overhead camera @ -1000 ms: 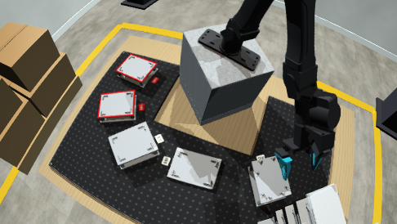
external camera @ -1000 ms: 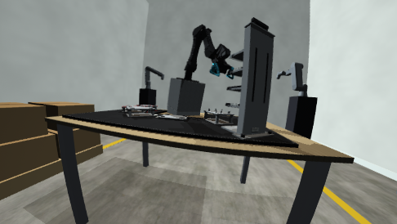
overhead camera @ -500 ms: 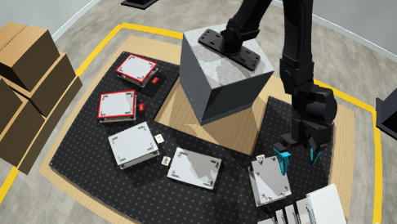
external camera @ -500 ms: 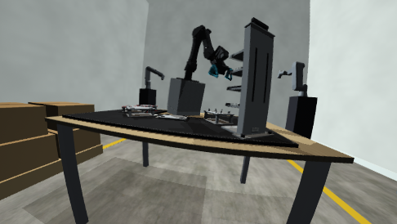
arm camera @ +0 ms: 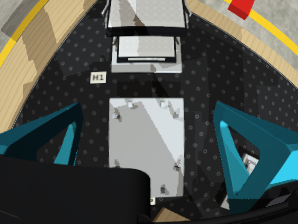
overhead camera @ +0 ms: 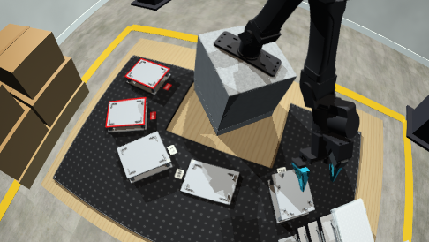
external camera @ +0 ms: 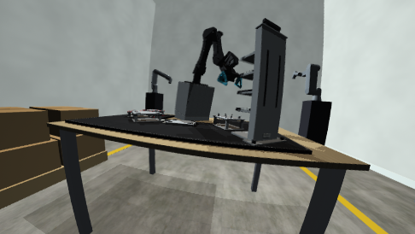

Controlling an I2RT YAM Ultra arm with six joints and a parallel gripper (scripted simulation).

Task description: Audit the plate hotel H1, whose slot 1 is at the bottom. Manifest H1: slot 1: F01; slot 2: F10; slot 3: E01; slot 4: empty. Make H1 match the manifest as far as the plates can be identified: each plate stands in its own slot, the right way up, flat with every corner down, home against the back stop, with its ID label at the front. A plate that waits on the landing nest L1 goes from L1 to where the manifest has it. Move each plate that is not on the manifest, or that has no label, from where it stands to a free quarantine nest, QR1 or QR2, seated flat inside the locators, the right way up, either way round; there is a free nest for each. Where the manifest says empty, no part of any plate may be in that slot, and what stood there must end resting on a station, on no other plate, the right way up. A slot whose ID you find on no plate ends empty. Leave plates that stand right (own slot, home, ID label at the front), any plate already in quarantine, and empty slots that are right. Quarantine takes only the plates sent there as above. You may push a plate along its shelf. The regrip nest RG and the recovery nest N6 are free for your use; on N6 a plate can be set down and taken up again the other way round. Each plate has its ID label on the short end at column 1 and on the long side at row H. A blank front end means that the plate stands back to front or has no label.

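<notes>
My gripper (overhead camera: pixel 318 183) (external camera: pixel 230 84) (arm camera: pixel 148 109) is wide open and empty, high above the mat near the front of the hotel H1 (external camera: pixel 267 85) (overhead camera: pixel 353 221). In the wrist view pale shelf surfaces of the hotel (arm camera: pixel 146 14) show at the top, one above another; a light strip (arm camera: pixel 146 59) lies along a lower dark front edge. No plate ID is readable, and I cannot tell which slots hold plates. Two red-rimmed quarantine nests (overhead camera: pixel 147 72) (overhead camera: pixel 126 112) and the landing nest L1 (overhead camera: pixel 144 155) show no plate on them.
A pale nest (overhead camera: pixel 209 182) stands beside L1. Another raised nest with small locators (overhead camera: pixel 291 194) (arm camera: pixel 145 140) stands in front of the hotel, below the gripper. The arm's grey pedestal (overhead camera: pixel 238 88) (external camera: pixel 194 101) rises behind the nests. The H1 tag (arm camera: pixel 98 77) lies on the dark mat.
</notes>
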